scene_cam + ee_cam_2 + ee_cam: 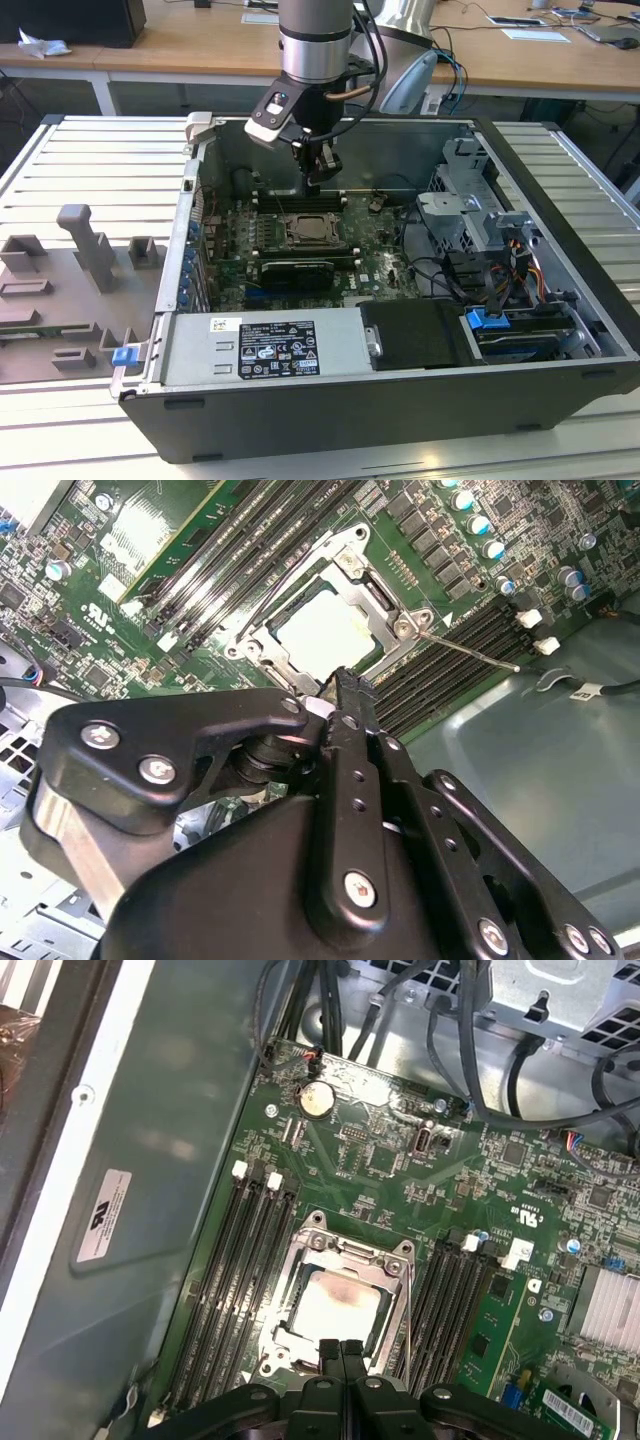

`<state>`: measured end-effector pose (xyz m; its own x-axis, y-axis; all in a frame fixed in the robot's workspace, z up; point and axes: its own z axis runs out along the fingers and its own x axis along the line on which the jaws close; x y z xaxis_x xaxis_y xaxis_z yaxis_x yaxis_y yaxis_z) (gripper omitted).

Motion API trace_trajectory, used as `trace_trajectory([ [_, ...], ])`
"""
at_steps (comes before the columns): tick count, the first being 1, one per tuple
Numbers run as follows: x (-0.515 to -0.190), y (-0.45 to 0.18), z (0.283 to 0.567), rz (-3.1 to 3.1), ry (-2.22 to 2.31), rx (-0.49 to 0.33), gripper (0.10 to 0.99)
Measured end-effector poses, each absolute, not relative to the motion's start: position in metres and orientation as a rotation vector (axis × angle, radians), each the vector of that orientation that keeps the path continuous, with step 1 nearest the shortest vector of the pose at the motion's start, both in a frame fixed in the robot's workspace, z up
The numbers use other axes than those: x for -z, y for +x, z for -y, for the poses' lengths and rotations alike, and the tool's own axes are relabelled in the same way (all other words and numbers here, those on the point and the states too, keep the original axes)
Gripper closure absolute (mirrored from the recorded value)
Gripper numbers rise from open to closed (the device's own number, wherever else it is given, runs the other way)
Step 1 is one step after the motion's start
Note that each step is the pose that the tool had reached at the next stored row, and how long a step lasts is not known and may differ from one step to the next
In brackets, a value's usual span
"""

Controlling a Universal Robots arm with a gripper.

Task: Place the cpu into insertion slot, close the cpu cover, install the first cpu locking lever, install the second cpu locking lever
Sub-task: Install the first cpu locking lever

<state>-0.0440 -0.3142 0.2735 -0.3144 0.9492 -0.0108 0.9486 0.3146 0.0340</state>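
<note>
The cpu (338, 1305) lies in the socket on the motherboard; its pale square top also shows in the second wrist view (325, 630). The silver cpu cover (385, 1260) lies flat around it, framing the chip (350, 555). A thin metal locking lever (470, 650) sticks out from one corner of the socket over the memory slots. My gripper (343, 1346) hangs just above the socket's edge, fingers pressed together with nothing between them. In the exterior view the gripper (318, 182) is inside the open computer case, above the socket (310, 232).
Black memory slots (235, 1280) flank the socket on both sides. Cables (470, 1070) and a grey drive cage (465, 205) sit toward the exterior view's right. The case wall (150, 1160) runs close beside the board. A grey fixture (85, 250) lies outside the case.
</note>
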Motion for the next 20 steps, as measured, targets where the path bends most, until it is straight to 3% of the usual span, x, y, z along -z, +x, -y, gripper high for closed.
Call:
trace_trajectory([
  [20,-0.2735,-0.044,0.3143,-2.541,1.799,-0.033,0.98],
])
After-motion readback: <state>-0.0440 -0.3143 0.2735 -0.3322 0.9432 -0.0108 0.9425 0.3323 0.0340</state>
